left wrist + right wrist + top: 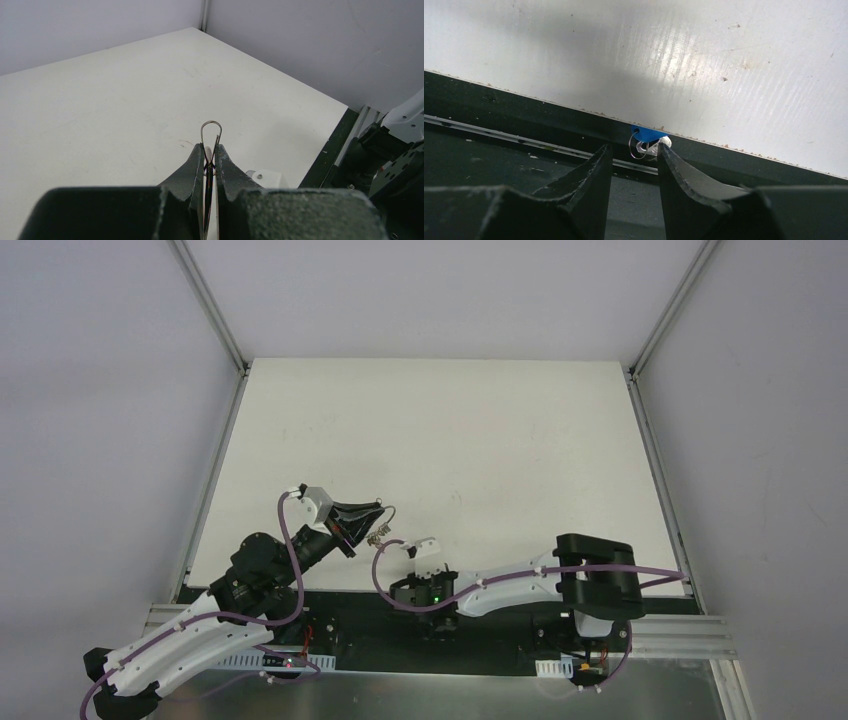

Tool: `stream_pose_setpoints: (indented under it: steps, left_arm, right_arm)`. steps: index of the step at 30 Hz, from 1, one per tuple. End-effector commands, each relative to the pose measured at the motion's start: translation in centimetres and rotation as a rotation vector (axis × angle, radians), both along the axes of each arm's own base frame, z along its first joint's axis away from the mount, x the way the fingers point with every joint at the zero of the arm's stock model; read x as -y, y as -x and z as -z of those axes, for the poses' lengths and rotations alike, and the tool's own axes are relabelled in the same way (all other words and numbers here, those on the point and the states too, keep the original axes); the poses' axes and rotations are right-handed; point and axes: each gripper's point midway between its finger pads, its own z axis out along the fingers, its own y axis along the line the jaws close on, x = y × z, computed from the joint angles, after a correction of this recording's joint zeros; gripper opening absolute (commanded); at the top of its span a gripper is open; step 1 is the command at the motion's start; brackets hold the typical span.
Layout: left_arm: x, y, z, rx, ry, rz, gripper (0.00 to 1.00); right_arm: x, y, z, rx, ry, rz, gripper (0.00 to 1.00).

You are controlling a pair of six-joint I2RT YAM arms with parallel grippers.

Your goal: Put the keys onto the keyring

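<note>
My left gripper (210, 149) is shut on the keyring (211, 131). The thin silver loop sticks out past the fingertips, held above the table. In the top view this gripper (372, 514) is near the table's front edge, with small silver keys (379, 533) hanging below it. My right gripper (633, 148) is open. Just beyond its fingertips the blue-headed key (647, 133) lies at the table's near edge with a small wire ring (638, 148) on it, not held. In the top view the right gripper (428, 565) is low at that edge. The red-headed key is out of view.
The white table (450, 440) has grey walls on three sides. A dark rail strip (524, 135) runs along the near edge below the blue key. The right arm's wrist (390, 150) stands close to the right of the left gripper.
</note>
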Motion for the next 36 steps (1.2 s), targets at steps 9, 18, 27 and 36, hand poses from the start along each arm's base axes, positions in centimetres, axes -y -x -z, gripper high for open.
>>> stream_pose_setpoints:
  steps: [9, 18, 27, 36]
  left_arm:
    - [-0.2, 0.2, -1.9, 0.028, 0.057, -0.006, 0.00]
    - [-0.1, 0.1, -1.8, 0.026, 0.054, -0.005, 0.00]
    - [0.0, 0.1, -1.8, 0.024, 0.055, 0.001, 0.00]
    - [0.0, 0.2, -1.9, 0.026, 0.058, 0.003, 0.00]
  right_arm:
    - [0.0, 0.1, 0.5, 0.016, 0.033, 0.039, 0.35]
    - [0.5, -0.1, 0.4, 0.031, 0.038, 0.049, 0.00]
    - [-0.3, -1.0, -6.8, 0.111, -0.164, 0.007, 0.00]
    - [0.0, -1.3, -10.6, 0.131, -0.279, -0.020, 0.00]
